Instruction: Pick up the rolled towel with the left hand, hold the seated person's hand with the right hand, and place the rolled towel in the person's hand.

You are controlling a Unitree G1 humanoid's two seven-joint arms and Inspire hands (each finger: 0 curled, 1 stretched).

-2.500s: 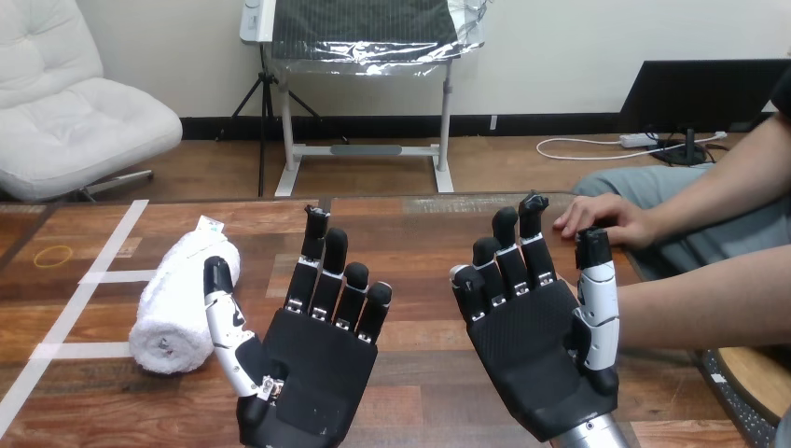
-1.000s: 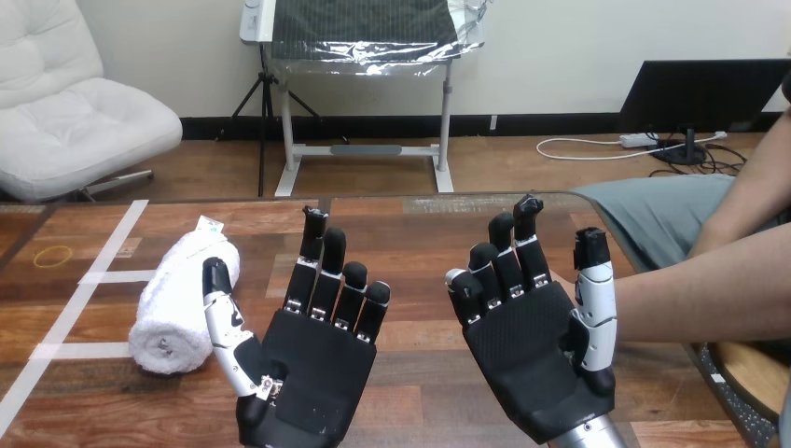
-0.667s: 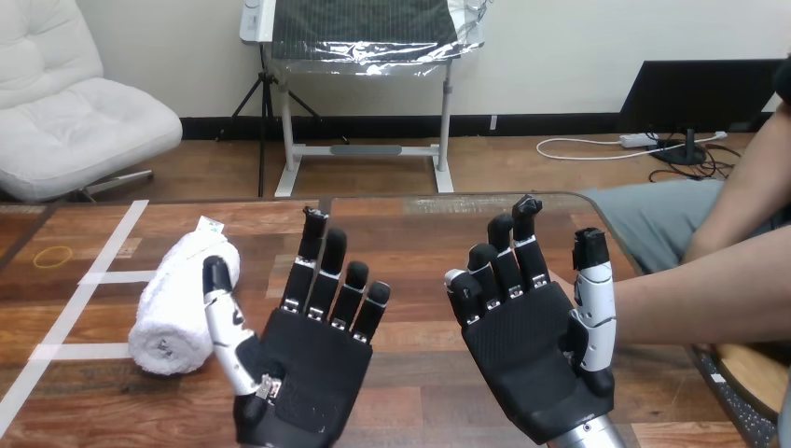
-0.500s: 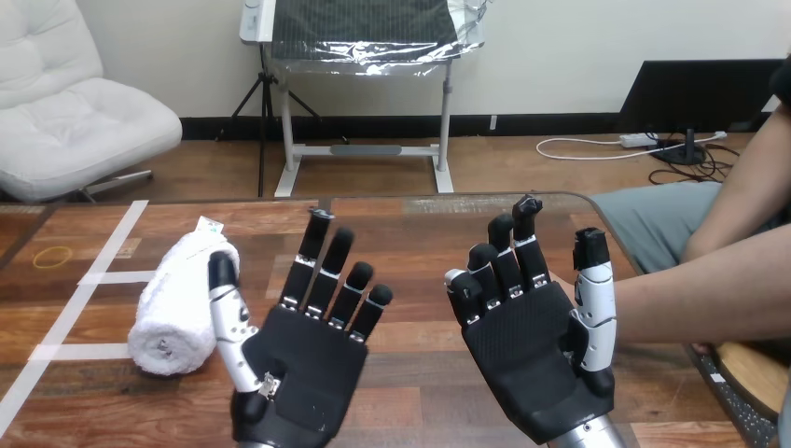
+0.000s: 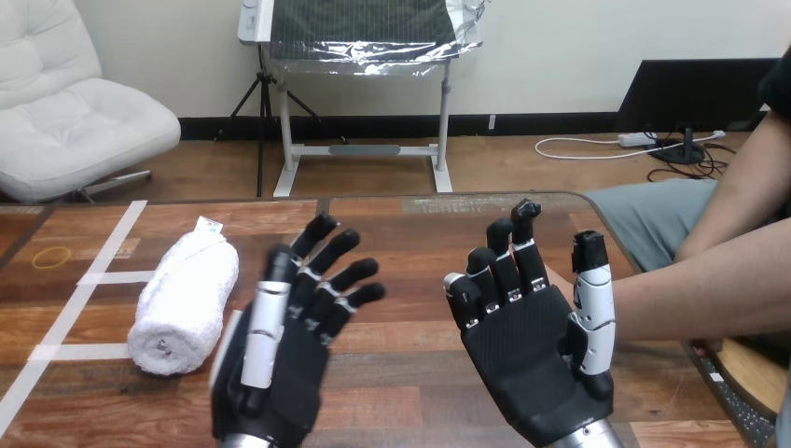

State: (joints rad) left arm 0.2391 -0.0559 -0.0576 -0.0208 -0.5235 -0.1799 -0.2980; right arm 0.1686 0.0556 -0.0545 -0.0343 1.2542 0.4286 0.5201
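2 hands up and open over the tabletop, towel ungripped.

The left hand (image 5: 280, 364) was held above the tabletop's (image 5: 410, 224) near edge, turned side-on, its fingers (image 5: 340, 245) stretched straight and fanned apart, with nothing gripped. The rolled towel (image 5: 184, 301) was seen lying on the wood toward the left edge, just beside that hand, with no finger curled round it. The right hand (image 5: 527, 350) was held palm toward the camera, right of centre over the table, fingers loosely straight, nothing enclosed. The person's forearm (image 5: 709, 285) was stretched in over the right edge and passed behind the right hand; contact between the 2 could not be told.
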